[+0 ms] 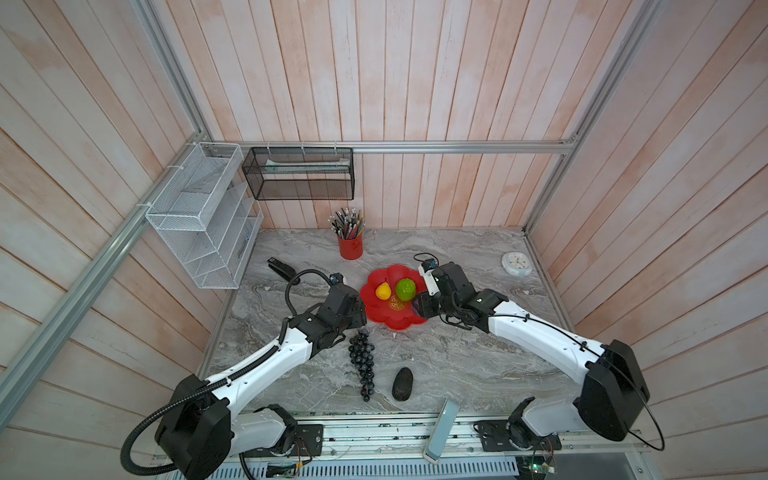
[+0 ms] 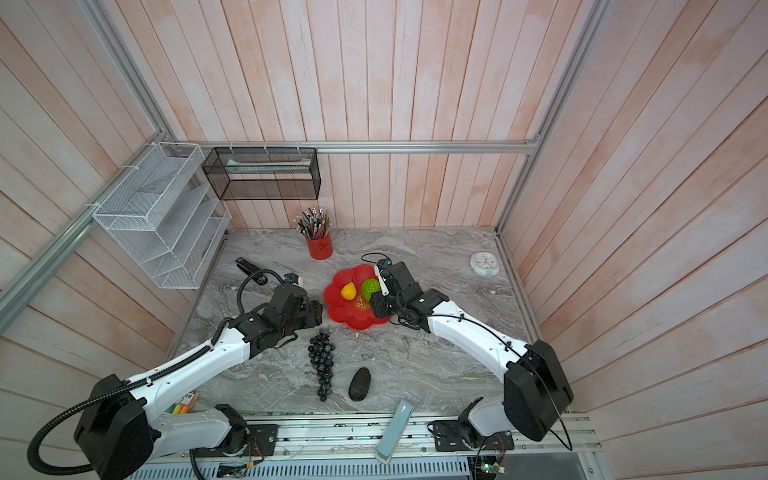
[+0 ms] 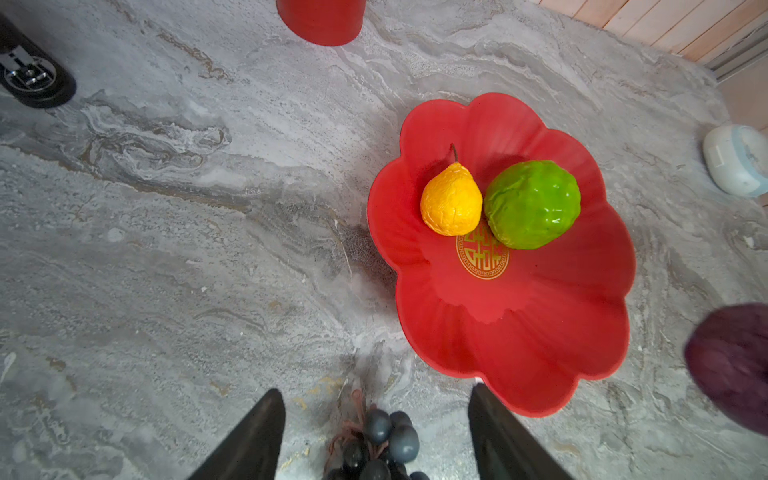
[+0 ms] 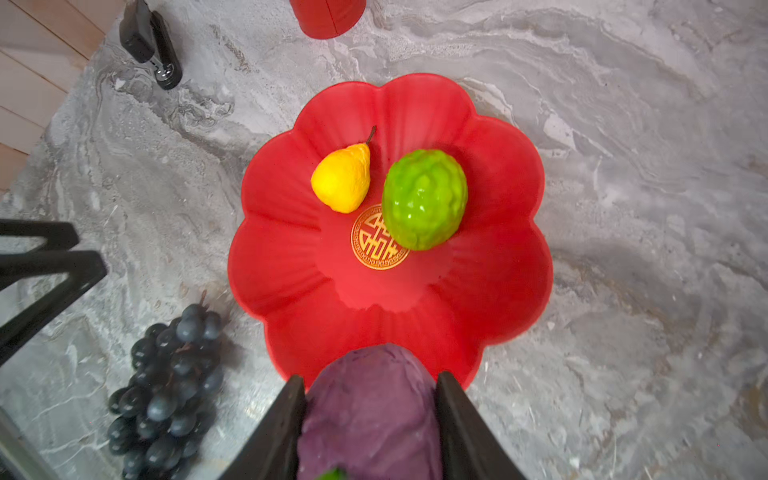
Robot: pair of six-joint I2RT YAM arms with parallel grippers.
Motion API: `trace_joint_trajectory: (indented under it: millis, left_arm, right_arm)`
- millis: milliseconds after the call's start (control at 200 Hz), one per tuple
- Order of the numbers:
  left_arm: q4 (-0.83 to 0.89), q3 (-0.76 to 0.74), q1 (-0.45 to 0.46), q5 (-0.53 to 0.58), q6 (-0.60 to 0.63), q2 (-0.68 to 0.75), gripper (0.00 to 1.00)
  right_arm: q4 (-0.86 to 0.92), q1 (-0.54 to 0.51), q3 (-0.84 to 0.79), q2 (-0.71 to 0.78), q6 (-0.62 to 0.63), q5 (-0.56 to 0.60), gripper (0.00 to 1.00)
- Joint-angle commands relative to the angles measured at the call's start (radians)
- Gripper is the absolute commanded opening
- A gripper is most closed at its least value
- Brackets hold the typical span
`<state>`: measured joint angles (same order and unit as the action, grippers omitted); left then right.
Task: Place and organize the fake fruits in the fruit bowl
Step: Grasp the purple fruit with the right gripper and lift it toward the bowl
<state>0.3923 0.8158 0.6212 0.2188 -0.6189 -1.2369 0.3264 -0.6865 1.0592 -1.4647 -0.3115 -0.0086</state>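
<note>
the purple fruit [image 4: 370, 419] is clamped across its middle by the right hand [image 4: 372, 379] and judged light, stiff; the left hand [image 3: 377, 392] is spread open, empty.

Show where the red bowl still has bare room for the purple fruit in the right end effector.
Free: the bowl from its gold emblem out to the rim facing the grapes and the purple fruit. Crowded: beyond the emblem, where the pear and green ball lie side by side.

Pear [image 1: 383, 290] left of bumpy ball [image 1: 406, 289], perhaps touching, in bowl [image 1: 386, 323]; grapes [image 1: 361, 361] and avocado [image 1: 402, 384] before it
</note>
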Motion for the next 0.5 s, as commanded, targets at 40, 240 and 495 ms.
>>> trace_joint_trajectory:
  millis: [40, 240, 495]
  left_arm:
    - [0.031, -0.021, -0.005, 0.023, -0.038, 0.022, 0.72]
    - [0.034, -0.016, -0.005, 0.022, -0.038, 0.009, 0.72]
    - [0.058, -0.013, -0.004, 0.006, -0.041, 0.025, 0.73]
  right_arm:
    - [-0.079, 0.028, 0.037, -0.09, 0.072, -0.033, 0.38]
    - [-0.146, 0.054, 0.062, -0.198, 0.081, -0.079, 0.38]
    - [-0.202, 0.069, 0.062, -0.286, 0.098, -0.075, 0.38]
